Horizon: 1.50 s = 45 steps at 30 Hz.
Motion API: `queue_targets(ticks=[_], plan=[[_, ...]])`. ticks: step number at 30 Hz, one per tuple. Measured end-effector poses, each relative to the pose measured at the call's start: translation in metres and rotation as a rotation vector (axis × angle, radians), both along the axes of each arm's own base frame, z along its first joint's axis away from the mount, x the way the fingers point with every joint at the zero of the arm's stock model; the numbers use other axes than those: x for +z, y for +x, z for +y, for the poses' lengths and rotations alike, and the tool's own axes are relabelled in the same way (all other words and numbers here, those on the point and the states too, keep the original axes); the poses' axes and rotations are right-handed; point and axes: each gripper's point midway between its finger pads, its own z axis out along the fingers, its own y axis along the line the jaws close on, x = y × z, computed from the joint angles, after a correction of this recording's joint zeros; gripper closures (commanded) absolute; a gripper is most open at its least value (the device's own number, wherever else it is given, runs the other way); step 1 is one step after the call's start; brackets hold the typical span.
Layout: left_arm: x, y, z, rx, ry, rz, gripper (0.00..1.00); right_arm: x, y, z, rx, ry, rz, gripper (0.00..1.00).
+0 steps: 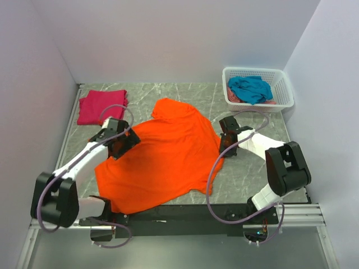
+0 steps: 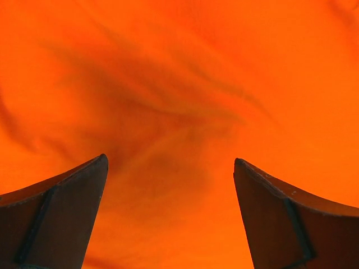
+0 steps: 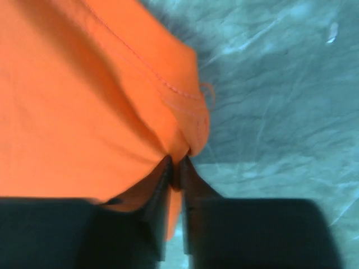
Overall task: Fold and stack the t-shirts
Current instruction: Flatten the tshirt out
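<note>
- The orange t-shirt [image 1: 168, 159] lies spread and rumpled at the middle of the table [image 1: 252, 168].
- The left gripper [image 2: 170, 162], at the shirt's 9 o'clock edge, hangs over the cloth with its jaws wide and holds nothing.
- The right gripper [image 3: 175, 163], at 3 o'clock, pinches the hem between narrow jaws.
- The magenta t-shirt [image 1: 101, 106] lies at 10 o'clock.
- The teal t-shirt [image 1: 251, 88] sits in the white basket [image 1: 283, 84] at 2 o'clock.
</note>
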Motion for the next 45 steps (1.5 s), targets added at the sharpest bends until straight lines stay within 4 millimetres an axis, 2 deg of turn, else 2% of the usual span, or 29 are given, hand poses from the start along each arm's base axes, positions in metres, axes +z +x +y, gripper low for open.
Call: queue_targets(ticks=[2, 5, 8, 12, 14, 19, 24, 29, 31, 33, 36, 39, 40, 44, 45], plan=[[-0.014, -0.002, -0.011, -0.037, 0.012, 0.039, 0.01, 0.001, 0.004, -0.006, -0.044, 0.029, -0.022, 1.00], [-0.030, -0.005, -0.025, -0.086, 0.027, 0.081, 0.01, 0.001, 0.005, -0.023, -0.111, 0.053, -0.043, 1.00], [-0.044, -0.006, -0.041, -0.136, 0.044, 0.124, 0.01, 0.002, 0.000, -0.050, -0.201, 0.047, -0.050, 1.00], [-0.053, 0.007, -0.069, -0.211, 0.063, 0.142, 0.00, 0.010, -0.004, -0.080, -0.301, 0.034, -0.064, 1.00], [-0.053, 0.022, -0.084, -0.240, 0.066, 0.131, 0.00, 0.019, -0.004, -0.097, -0.349, 0.012, -0.088, 1.00], [-0.051, 0.058, -0.107, -0.279, 0.061, 0.095, 0.01, 0.032, -0.007, -0.120, -0.415, -0.031, -0.104, 1.00], [-0.049, 0.092, -0.126, -0.322, 0.066, 0.064, 0.01, 0.044, -0.005, -0.124, -0.423, -0.049, -0.099, 1.00], [-0.046, 0.140, -0.147, -0.360, 0.089, 0.013, 0.01, 0.071, 0.018, -0.118, -0.399, -0.065, -0.150, 0.99], [-0.045, 0.153, -0.152, -0.371, 0.101, 0.000, 0.01, 0.084, 0.032, -0.103, -0.355, -0.075, -0.169, 0.99], [-0.044, 0.156, -0.153, -0.381, 0.110, -0.005, 0.01, 0.095, 0.045, -0.078, -0.295, -0.083, -0.187, 0.97], [-0.044, 0.148, -0.145, -0.376, 0.126, 0.007, 0.01, 0.108, 0.063, -0.017, -0.167, -0.053, -0.229, 0.96], [-0.037, 0.120, -0.125, -0.353, 0.150, 0.029, 0.00, 0.110, 0.068, 0.054, -0.034, 0.005, -0.235, 0.94], [-0.032, 0.109, -0.118, -0.339, 0.154, 0.036, 0.01, 0.109, 0.071, 0.082, 0.019, 0.026, -0.231, 0.92], [0.005, 0.067, -0.082, -0.237, 0.158, 0.000, 0.01, 0.104, 0.080, 0.196, 0.208, 0.106, -0.234, 0.61], [0.013, 0.056, -0.073, -0.205, 0.156, -0.009, 0.01, 0.102, 0.078, 0.221, 0.251, 0.124, -0.227, 0.58]])
